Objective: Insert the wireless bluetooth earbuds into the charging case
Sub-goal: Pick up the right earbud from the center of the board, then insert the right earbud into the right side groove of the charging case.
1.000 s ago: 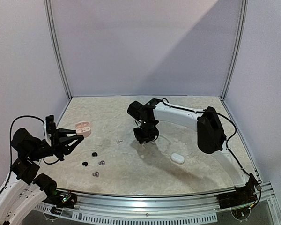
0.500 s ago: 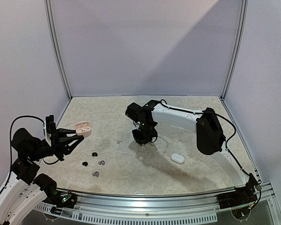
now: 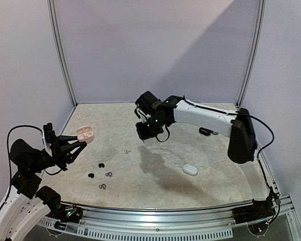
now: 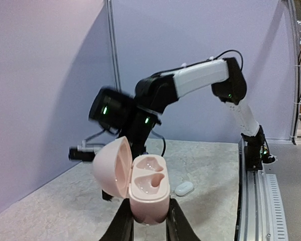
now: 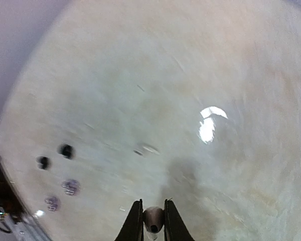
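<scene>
right gripper pinches a small rounded greyish earbud. left gripper clamps the open pink plastic case at 9 o'clock. Centre the earbud over an empty well, then lower slowly.

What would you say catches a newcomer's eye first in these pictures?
The open pink charging case, both sockets empty, is pinched in the left gripper at the left of the table. Over its middle the right gripper is raised, shut on a small earbud. Four loose earbuds lie front-left, a closed white case front-right.
</scene>
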Controlling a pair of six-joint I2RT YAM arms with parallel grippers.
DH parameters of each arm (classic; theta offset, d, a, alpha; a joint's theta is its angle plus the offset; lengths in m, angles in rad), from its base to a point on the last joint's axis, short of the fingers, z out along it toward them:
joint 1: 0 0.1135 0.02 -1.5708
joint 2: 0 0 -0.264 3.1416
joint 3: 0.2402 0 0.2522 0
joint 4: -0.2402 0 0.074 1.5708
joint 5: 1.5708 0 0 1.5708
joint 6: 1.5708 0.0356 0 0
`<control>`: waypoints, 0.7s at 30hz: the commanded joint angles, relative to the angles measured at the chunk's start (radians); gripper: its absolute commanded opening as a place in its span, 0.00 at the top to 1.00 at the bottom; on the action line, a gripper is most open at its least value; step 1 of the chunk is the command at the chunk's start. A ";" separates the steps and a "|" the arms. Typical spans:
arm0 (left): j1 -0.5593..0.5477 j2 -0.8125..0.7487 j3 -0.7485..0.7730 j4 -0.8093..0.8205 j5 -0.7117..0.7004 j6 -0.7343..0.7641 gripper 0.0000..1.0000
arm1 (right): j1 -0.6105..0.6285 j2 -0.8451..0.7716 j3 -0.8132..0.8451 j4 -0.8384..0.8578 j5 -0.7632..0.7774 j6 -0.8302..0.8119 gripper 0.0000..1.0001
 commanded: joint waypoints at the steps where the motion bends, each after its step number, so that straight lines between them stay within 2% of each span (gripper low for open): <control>1: 0.001 -0.011 0.011 0.043 -0.038 0.066 1.00 | 0.093 -0.277 -0.093 0.486 -0.115 -0.138 1.00; 6: 0.002 -0.011 0.005 0.095 -0.042 0.068 1.00 | 0.187 -0.321 -0.105 0.732 -0.333 -0.315 1.00; 11: 0.002 -0.015 0.006 0.114 -0.042 0.055 1.00 | 0.216 -0.303 -0.090 0.855 -0.517 -0.349 1.00; 15: 0.002 -0.012 0.005 0.145 -0.051 0.024 1.00 | 0.235 -0.297 -0.121 0.940 -0.609 -0.354 1.00; 21: 0.002 -0.013 0.005 0.156 -0.048 -0.006 1.00 | 0.242 -0.260 -0.122 0.943 -0.627 -0.357 1.00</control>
